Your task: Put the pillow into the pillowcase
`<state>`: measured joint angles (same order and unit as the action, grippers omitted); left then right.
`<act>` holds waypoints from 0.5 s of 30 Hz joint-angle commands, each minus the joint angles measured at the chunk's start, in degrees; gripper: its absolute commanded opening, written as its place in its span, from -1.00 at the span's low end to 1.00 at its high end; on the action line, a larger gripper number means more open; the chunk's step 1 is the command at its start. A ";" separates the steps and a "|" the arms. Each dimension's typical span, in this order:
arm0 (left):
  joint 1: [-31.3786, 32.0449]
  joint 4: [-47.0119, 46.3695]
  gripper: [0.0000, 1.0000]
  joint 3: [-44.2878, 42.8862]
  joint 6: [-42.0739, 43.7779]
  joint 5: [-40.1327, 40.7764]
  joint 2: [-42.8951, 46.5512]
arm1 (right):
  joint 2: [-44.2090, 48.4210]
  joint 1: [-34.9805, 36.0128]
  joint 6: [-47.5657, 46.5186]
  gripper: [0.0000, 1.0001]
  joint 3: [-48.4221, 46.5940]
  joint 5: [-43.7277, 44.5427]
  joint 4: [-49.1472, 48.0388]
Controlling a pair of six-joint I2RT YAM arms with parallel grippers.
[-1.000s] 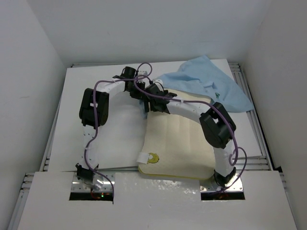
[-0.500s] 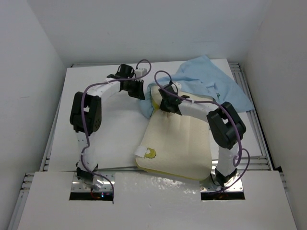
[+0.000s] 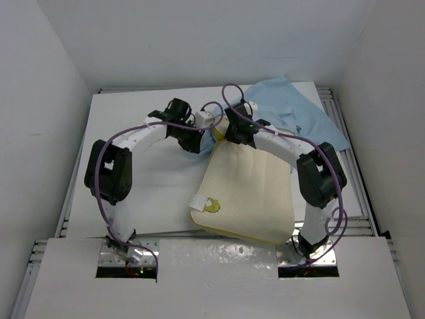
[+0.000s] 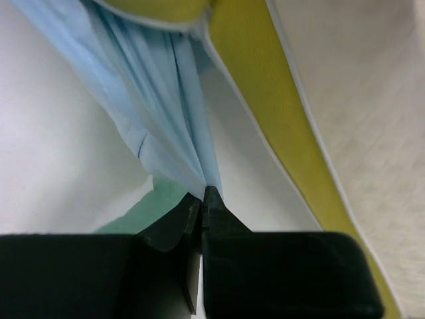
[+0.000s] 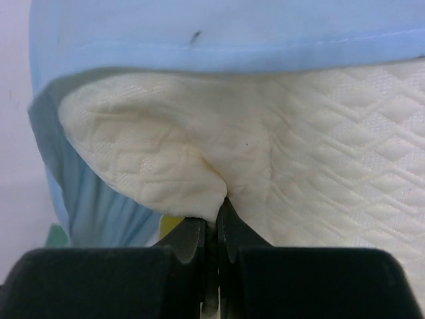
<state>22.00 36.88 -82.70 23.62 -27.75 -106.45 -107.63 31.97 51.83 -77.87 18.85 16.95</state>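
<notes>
The pillow [image 3: 249,193] lies right of the middle of the table [image 3: 153,193]. Its long side runs near to far, and its far end pokes into the pillowcase [image 3: 299,123]. The pillow looks soft and squashy. The case looks thin and floppy, so hold its open edge. The left gripper [image 4: 201,199] pinches the case. The right gripper [image 5: 211,219] pinches the pillow's far corner.

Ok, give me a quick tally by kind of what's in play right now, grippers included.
pillow: 1
pillowcase: 1
grippers: 2 (left gripper shut on the pillowcase, right gripper shut on the pillow)
total: 4
</notes>
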 commanded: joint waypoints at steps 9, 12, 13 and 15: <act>1.20 10.84 -0.10 1.07 4.08 0.05 2.22 | 4.19 -3.31 3.97 -1.00 6.39 -0.73 -10.96; 0.77 9.18 0.26 -5.42 1.19 6.09 1.78 | 3.05 -3.31 7.21 -1.00 12.97 -6.36 -16.49; 0.68 6.82 0.26 -7.20 0.21 8.39 1.69 | 2.87 -3.31 8.19 -1.00 14.57 -7.94 -18.86; 0.76 3.56 0.25 -10.90 -2.34 14.11 1.60 | 2.26 -3.31 10.30 -1.00 17.57 -9.00 -22.39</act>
<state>22.85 46.22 -86.83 25.04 -20.95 -106.41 -105.03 29.21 57.82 -63.88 12.75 1.39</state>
